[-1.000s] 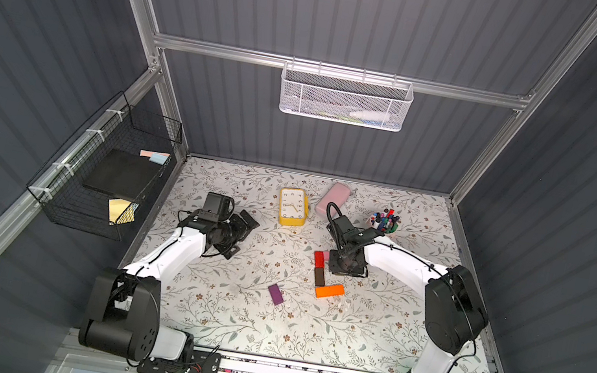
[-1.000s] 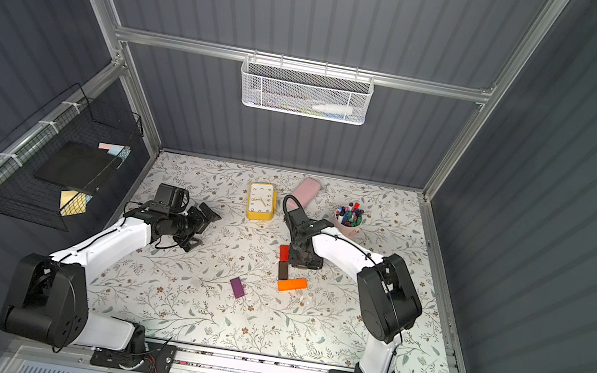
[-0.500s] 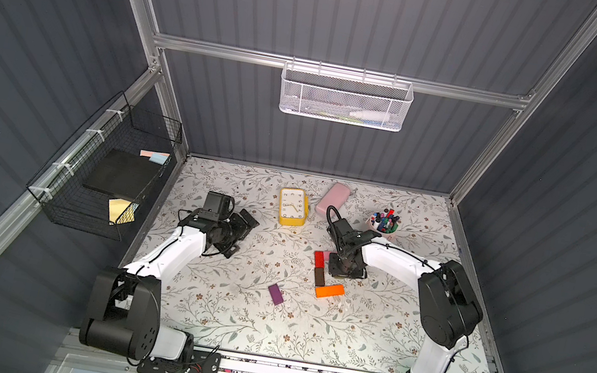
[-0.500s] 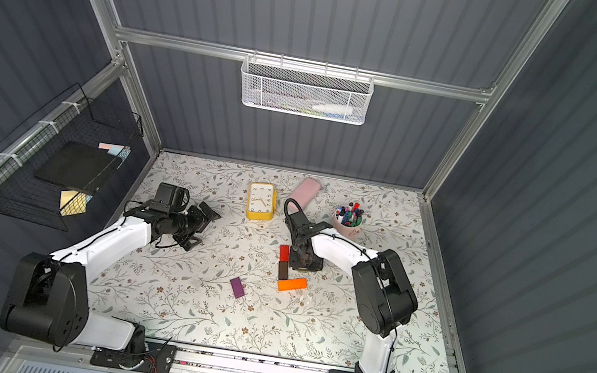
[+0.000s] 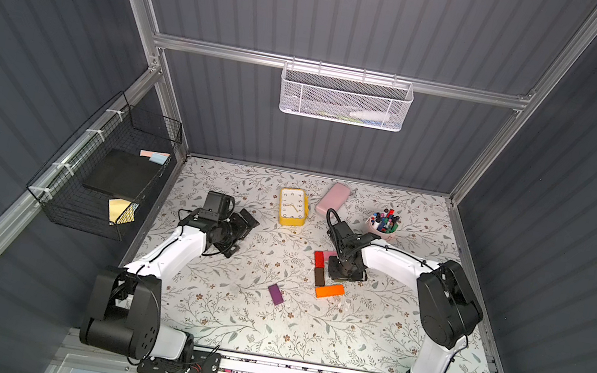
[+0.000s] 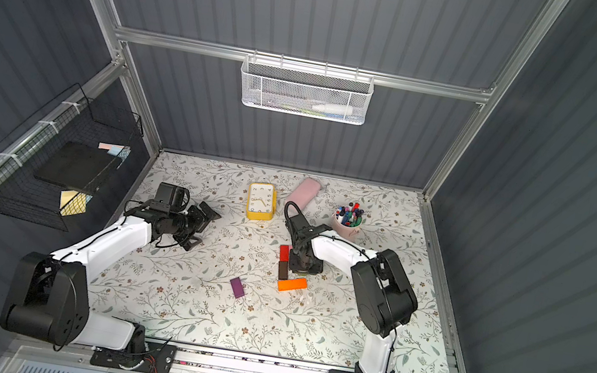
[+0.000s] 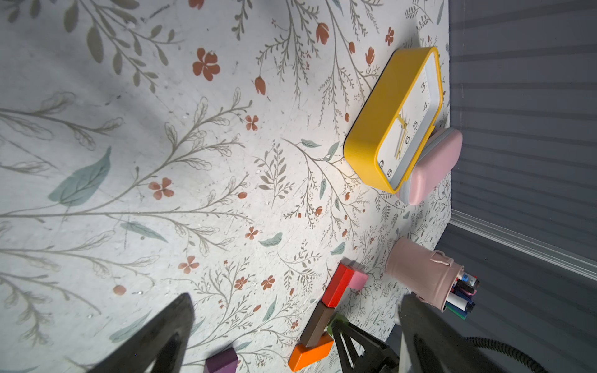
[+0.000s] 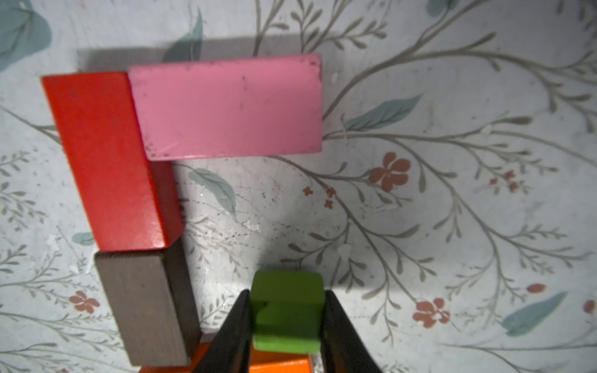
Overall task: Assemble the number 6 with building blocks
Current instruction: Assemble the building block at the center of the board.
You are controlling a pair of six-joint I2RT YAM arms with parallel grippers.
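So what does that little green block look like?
The green cube is small, with rounded edges and a matte painted look. The right gripper pinches two opposite sides. It is just behind the orange block, apart from the brown block; whether it rests on the table cannot be told.

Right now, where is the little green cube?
In the right wrist view, the green cube is pinched in the right gripper, right by the orange block, with the brown block a small gap away.

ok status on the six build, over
Right gripper shut on green cube, by orange block. Left gripper open, empty. Purple block apart, unplaced. Clock, pen cup behind, apart.
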